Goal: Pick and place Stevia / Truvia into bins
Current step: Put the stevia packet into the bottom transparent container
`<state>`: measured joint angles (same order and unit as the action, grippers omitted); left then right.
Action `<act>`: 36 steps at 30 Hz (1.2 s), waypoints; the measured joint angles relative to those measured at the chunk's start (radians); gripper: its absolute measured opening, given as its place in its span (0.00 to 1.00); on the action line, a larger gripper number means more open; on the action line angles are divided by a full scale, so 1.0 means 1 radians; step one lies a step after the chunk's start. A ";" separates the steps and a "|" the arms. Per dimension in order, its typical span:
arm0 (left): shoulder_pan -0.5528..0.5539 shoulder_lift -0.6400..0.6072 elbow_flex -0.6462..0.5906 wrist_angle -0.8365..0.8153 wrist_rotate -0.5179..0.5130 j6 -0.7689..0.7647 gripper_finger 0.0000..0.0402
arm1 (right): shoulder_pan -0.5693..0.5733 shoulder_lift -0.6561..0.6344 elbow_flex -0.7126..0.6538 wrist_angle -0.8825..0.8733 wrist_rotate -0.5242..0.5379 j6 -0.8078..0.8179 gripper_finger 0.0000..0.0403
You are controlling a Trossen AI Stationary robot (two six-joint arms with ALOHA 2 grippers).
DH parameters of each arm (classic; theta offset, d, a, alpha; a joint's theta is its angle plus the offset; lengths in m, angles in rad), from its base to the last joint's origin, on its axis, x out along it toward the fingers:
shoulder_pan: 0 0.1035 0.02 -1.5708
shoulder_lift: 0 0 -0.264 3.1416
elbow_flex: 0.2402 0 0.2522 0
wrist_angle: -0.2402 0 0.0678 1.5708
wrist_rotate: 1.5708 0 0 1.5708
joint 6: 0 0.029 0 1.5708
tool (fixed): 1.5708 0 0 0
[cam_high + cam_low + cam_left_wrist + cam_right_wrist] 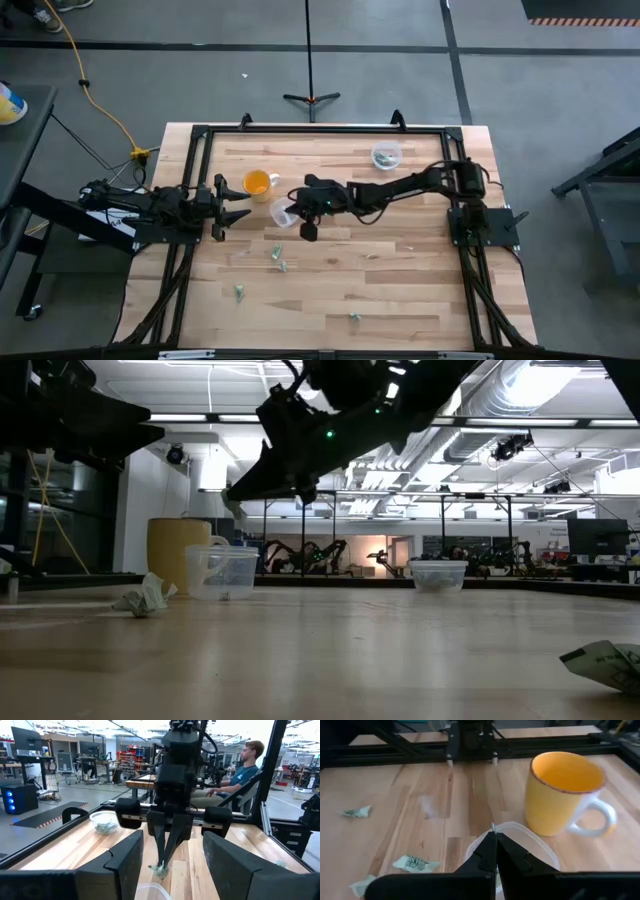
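My right gripper [495, 839] hangs over the near clear cup [530, 842], shut on a green-and-white packet [160, 869]. That cup [284, 213] stands beside the orange mug [257, 183]. The second clear cup [386, 155] stands toward the far right and holds several packets. More packets lie flat on the wood [272, 250] [240, 291] [354, 317]; one crumpled packet [145, 596] rests near the cup. My left gripper [232, 205] waits open at the table's left, pointing at the cup. My right gripper pinches the packet between its two fingertips [167, 851], coming in at a strong slant, closer to sideways than straight down. A thin edge of the packet [493, 827] sticks out past the tips. The packet [160, 869] is lifted clear and hangs just above the cup's rim [150, 889].
The orange mug [565, 795] stands close beside the near clear cup. Loose packets [357, 812] [415, 863] lie on the near side of the table. A black frame [320, 128] runs around the table. A person [247, 767] sits beyond the table's right side.
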<state>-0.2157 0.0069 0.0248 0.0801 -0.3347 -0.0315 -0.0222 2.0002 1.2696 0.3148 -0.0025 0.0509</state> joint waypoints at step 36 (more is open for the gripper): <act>0.000 0.000 0.000 -0.008 -0.004 0.000 0.60 | 0.287 -1.012 -0.790 0.001 0.351 0.087 0.26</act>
<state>-0.2161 0.0071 0.0246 0.0722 -0.3385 -0.0315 0.2644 0.9884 0.4801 0.3160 0.3484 0.1381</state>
